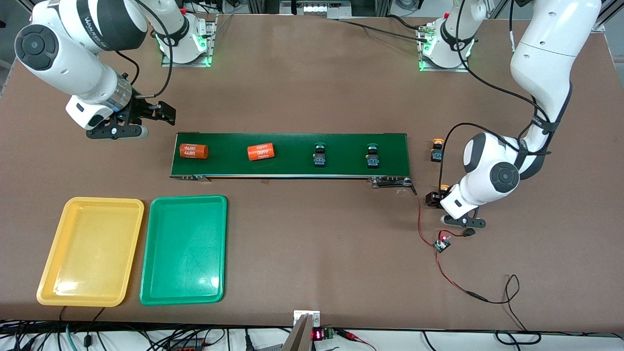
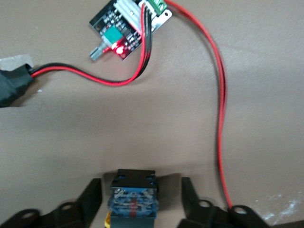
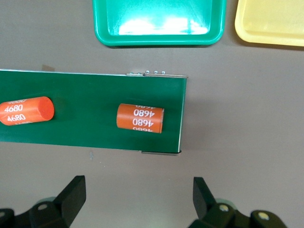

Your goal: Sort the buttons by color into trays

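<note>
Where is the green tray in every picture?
Front view: the green tray lies near the camera, beside the yellow tray, nearer than the conveyor belt.
Left wrist view: not in it.
Right wrist view: one end of the green tray shows, beside the yellow tray's corner.
Shared landmark: the conveyor belt's end with an orange cylinder on it, in the front and right wrist views.

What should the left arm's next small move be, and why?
Probably finish closing the left tool on the yellow button: its fingers straddle the black body on the table, with gaps on both sides, so lifting now would likely leave it there. The right tool waits open by the belt.
</note>
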You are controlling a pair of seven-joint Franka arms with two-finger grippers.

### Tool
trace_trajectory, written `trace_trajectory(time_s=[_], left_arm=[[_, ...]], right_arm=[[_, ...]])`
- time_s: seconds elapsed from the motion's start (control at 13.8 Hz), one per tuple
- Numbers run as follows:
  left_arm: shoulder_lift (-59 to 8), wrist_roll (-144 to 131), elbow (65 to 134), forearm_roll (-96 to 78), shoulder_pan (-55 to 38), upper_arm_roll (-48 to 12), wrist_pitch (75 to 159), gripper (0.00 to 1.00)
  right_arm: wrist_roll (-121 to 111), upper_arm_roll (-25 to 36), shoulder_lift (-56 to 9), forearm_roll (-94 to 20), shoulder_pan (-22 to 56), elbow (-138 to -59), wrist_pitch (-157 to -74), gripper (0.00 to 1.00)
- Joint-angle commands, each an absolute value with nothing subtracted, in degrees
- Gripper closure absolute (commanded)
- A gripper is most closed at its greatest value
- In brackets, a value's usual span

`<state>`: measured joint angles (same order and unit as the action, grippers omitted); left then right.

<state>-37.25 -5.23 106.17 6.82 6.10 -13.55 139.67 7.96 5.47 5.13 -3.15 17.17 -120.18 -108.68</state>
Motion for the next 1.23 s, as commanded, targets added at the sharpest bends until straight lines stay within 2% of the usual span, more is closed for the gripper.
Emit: trace_trajectory(time_s=[0.0, 0.07, 0.14, 0.36, 0.51, 0.8, 0.94, 1.16], left_arm=[[-35.86, -4.22, 106.44, 7.47, 5.54, -12.83, 137.30, 0.84], [-34.90, -4.48, 106.09, 7.38, 5.54, -12.83, 135.46, 0.89], [-33.33, -4.40, 105.04, 7.38, 5.80, -13.01, 132.92, 0.90], [-30.76, -4.31, 97.41, 7.29, 5.80, -14.23, 118.53, 0.89], [-30.32, -4.92, 94.32, 6.68, 5.71, -17.56, 111.57, 0.87], [-29.27, -17.98, 95.01, 6.59, 5.89, -24.94, 107.76, 0.85], [-29.27, -23.97, 96.15, 6.59, 5.89, -28.29, 107.67, 0.85], [-29.36, -27.24, 98.60, 6.68, 5.54, -30.23, 108.63, 0.83]], right_arm=[[7.82, 4.84, 6.24, -4.04, 17.49, -120.76, -108.46, 0.00], [8.52, 3.53, 5.98, -4.04, 17.66, -120.85, -108.98, 0.00], [11.14, 2.65, 5.54, -4.04, 17.75, -120.85, -109.42, 0.00], [20.44, -2.79, 3.79, -4.04, 17.75, -120.85, -112.66, 0.00], [27.65, -7.36, 1.77, -4.04, 17.75, -120.85, -116.26, 0.00], [39.79, -14.58, -3.76, -3.96, 18.80, -120.41, -126.54, 0.00], [44.10, -14.59, -7.63, -3.61, 21.87, -119.01, -130.24, 0.00], [44.39, -14.59, -13.16, -1.59, 24.69, -116.46, -132.45, 0.00]])
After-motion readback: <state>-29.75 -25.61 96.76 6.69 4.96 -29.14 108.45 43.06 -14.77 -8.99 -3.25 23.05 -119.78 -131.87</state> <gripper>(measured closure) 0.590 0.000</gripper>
